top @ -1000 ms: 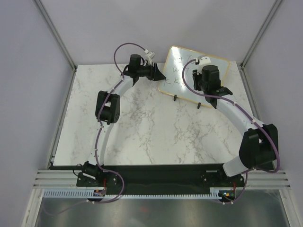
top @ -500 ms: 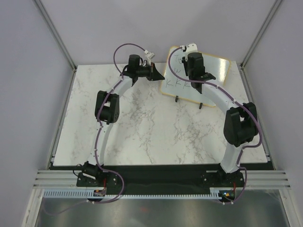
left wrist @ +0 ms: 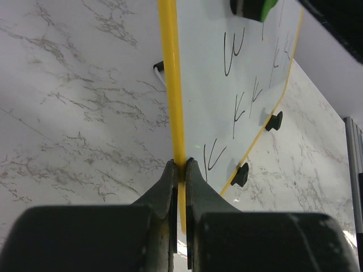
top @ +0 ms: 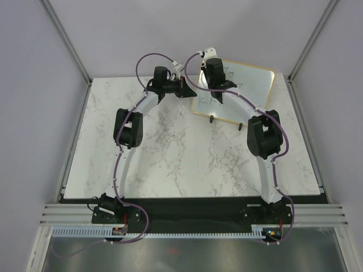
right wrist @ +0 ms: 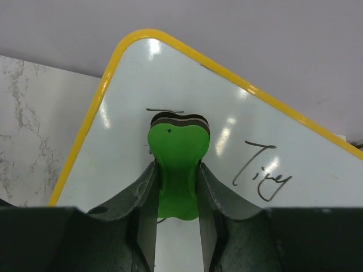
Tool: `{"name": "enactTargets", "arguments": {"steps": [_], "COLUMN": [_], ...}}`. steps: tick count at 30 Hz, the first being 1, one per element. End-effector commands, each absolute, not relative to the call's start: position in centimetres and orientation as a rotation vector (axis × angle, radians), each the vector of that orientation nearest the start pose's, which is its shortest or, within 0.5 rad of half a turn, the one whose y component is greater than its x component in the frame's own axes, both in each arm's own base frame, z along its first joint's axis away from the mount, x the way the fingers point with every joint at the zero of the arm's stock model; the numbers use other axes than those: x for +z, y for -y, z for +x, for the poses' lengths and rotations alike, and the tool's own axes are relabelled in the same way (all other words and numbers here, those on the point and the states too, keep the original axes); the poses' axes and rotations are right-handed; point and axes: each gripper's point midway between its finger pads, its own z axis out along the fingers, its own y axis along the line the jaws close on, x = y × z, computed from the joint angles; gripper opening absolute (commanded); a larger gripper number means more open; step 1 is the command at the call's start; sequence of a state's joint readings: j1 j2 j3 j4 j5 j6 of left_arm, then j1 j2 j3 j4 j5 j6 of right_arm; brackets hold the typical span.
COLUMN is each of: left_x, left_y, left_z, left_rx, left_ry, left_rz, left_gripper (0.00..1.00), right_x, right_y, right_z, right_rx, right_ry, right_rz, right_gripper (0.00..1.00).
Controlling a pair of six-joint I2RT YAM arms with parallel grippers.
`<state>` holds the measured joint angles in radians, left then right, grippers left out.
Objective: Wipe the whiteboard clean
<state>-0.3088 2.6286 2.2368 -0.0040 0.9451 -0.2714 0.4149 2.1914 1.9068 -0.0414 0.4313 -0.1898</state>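
Marble-patterned white table [top: 170,147] is carrying the whiteboard [top: 255,85] toward its 1 o'clock corner. The board is leaning back on two black clip feet [top: 211,118] at its near edge, and it is sitting askew to the table's sides.

The left gripper [top: 191,92] is reaching in from the board's 9 o'clock side. In the left wrist view the left gripper [left wrist: 179,167] is clenching the thin yellow frame [left wrist: 173,85], with a finger [left wrist: 166,184] pressing on each face and no gap showing. Black handwritten letters [left wrist: 244,105], several K shapes and a W, are running down the glossy surface [left wrist: 255,56] beyond the grip. One clip foot [left wrist: 274,120] is sticking out past the frame at 3 o'clock.

The right gripper [top: 217,85] is hanging over the board's 11 o'clock corner. Its wrist view shows the right gripper [right wrist: 177,170] squeezing a green eraser [right wrist: 177,147] between both fingers. The eraser's dark felt end is pointing at the white surface [right wrist: 125,147] just below the rounded corner and appears to be lying against it. A short pen stroke is peeking out at the eraser's 11 o'clock, and a written word [right wrist: 262,173] is sitting at its 3 o'clock. From the left wrist the same eraser [left wrist: 255,7] is showing at 1 o'clock, cut by the picture's top edge.
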Motion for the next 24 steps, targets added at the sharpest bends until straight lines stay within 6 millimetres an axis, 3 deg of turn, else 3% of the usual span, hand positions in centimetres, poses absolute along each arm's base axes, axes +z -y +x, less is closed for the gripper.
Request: {"name": "enactTargets", "arguments": {"steps": [1, 4, 7, 12, 13, 14, 16, 18, 22, 24], "left_x": [11.8, 11.8, 11.7, 11.7, 11.9, 11.9, 11.5, 11.5, 11.5, 11.5], "left_y": [34.2, 34.3, 34.2, 34.0, 34.0, 34.0, 33.9, 33.8, 33.7, 33.6], "left_z": [56.8, 56.8, 56.9, 57.2, 57.2, 57.3, 57.1, 57.2, 57.3, 57.3], "left_rx": [-1.222, -1.204, -1.198, -1.182, -1.178, -1.171, -1.174, -1.161, -1.14, -1.14], "left_ry": [-1.81, -1.81, -1.813, -1.814, -1.81, -1.811, -1.834, -1.838, -1.837, -1.838], "left_rz": [0.758, 0.763, 0.76, 0.754, 0.756, 0.753, 0.752, 0.751, 0.759, 0.76], "left_gripper": [0.02, 0.02, 0.02, 0.02, 0.02, 0.02, 0.02, 0.02, 0.02, 0.02], "right_x": [20.6, 19.6, 20.4, 20.5, 21.6, 20.8, 21.7, 20.8, 21.1, 21.2], "right_y": [-20.0, -21.8, -21.5, -17.0, -15.3, -14.1, -11.3, -8.7, -6.7, -7.5], "right_z": [61.9, 62.7, 63.1, 62.5, 62.3, 62.0, 61.7, 61.2, 60.4, 60.8], "right_rx": [-0.291, -0.287, -0.33, -0.491, -0.509, -0.524, -0.524, -0.546, -0.567, -0.513], "right_ry": [-1.83, -1.825, -1.811, -1.836, -1.83, -1.852, -1.854, -1.88, -1.887, -1.88], "right_rz": [-0.297, -0.328, -0.301, -0.213, -0.168, -0.157, -0.074, -0.029, -0.002, -0.022], "right_gripper": [0.0, 0.0, 0.0, 0.0, 0.0, 0.0, 0.0, 0.0, 0.0, 0.0]}}
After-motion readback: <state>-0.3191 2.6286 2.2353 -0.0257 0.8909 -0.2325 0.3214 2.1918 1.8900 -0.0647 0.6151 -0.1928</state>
